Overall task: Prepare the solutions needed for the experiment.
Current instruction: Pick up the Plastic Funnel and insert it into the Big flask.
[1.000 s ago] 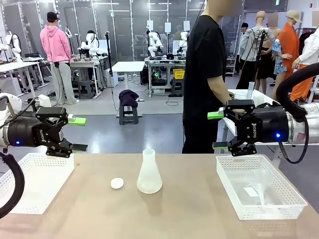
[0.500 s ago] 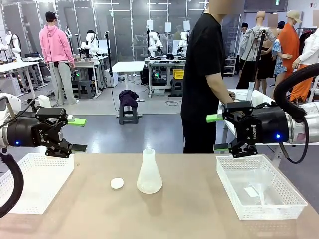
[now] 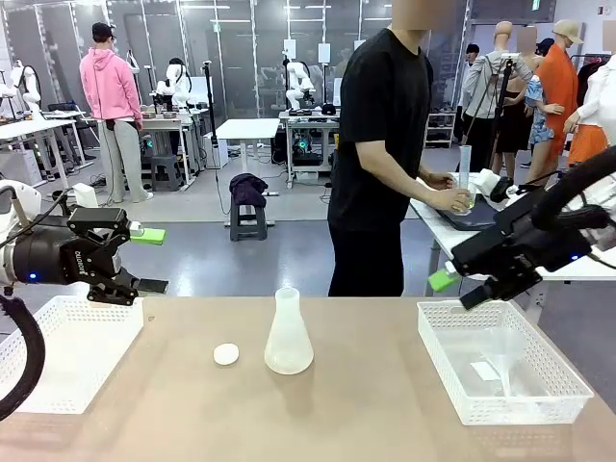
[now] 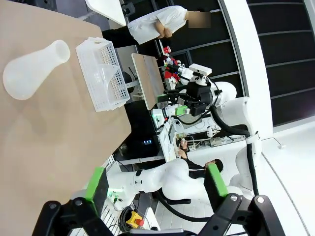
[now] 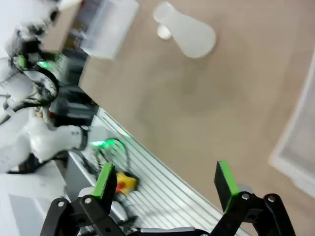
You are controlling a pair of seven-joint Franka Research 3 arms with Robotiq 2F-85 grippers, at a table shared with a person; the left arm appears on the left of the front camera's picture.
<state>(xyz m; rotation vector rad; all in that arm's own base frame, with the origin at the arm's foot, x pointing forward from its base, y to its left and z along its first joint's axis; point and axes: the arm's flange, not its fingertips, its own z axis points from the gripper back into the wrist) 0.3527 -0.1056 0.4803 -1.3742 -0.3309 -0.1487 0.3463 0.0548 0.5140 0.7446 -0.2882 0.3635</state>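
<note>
Translucent flask (image 3: 289, 332) stood between the left gripper (image 3: 151, 260) and right gripper (image 3: 456, 290), both spread and empty; a careless sweep could topple it.

1. A smooth grey floor (image 3: 289, 241) runs back through a wide, brightly lit hall.
2. The far wall of dark glass panels in pale frames (image 3: 241, 48) shows bright strips of light along its top.
3. A small white rectangular table (image 3: 247, 127) stands mid-room before that wall.
4. A low black stool (image 3: 248, 226) sits on the open floor with a dark purple cloth (image 3: 247, 189) heaped on it.
5. A yellow plastic crate (image 3: 345, 142) sits beneath a cluttered white workbench (image 3: 318, 117).
6. A person in a pink hoodie (image 3: 106, 87) stands at left.
7. Nearest me lies a tan tabletop (image 3: 366, 414).
</note>
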